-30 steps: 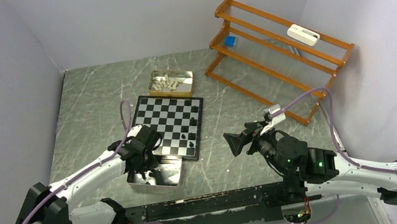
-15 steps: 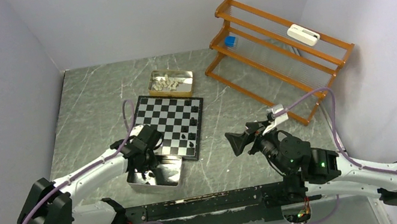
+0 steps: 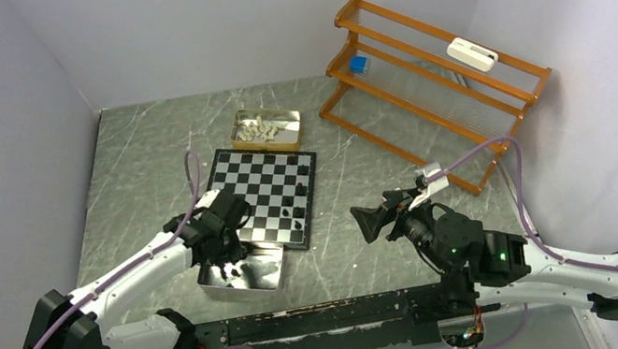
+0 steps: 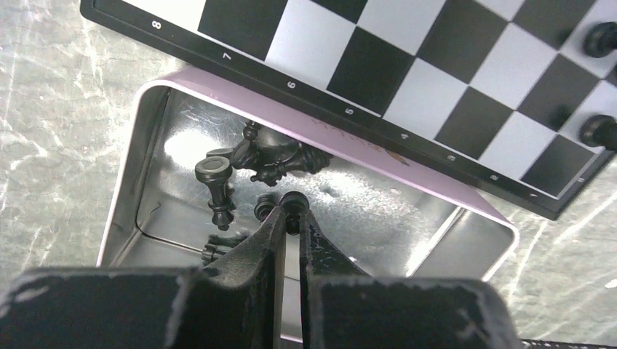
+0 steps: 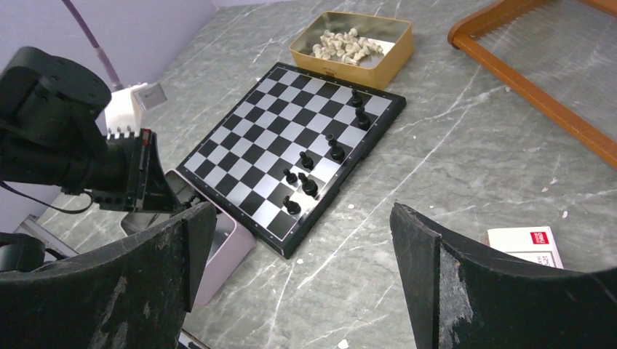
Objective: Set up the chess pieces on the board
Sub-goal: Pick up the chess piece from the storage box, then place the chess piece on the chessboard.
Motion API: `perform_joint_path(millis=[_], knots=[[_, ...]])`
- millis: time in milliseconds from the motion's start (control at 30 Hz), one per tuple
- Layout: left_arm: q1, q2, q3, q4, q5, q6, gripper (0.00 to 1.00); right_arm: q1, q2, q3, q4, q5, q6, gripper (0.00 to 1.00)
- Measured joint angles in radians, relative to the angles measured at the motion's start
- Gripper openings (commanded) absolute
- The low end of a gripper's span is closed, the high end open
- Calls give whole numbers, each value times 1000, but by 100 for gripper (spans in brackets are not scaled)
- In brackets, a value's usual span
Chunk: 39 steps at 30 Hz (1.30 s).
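The left gripper (image 4: 292,216) is pinching what looks like a black piece (image 4: 292,201) inside the tin (image 4: 137,163) at the near-left corner of the board (image 3: 263,192). The right gripper (image 3: 368,221) is hovering with its fingers spread, right of the board.

Board (image 4: 407,65) runs off the top edge. Left gripper (image 4: 289,222) hides most of a black piece (image 4: 293,202); type unreadable.

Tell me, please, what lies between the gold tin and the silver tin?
The board, with a few black pieces on it; the top view shows this.
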Motion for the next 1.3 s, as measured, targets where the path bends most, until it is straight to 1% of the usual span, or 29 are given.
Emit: perform_joint_path(millis=[300,467,600,833,1000,1300], knots=[[-3,-30,100,-76,-3,11,13,0,0,0,0,0,5,94],[-3,-18,186,-87,-11,45,13,0,0,0,0,0,5,94],[-4,42,268,-70,-22,91,14,0,1,0,-1,0,5,94],[-4,207,367,5,-4,165,14,0,3,0,-8,1,5,94],[-12,266,373,69,43,194,14,0,3,0,-8,3,4,94],[-89,341,373,134,66,198,13,0,16,0,-7,5,4,94]])
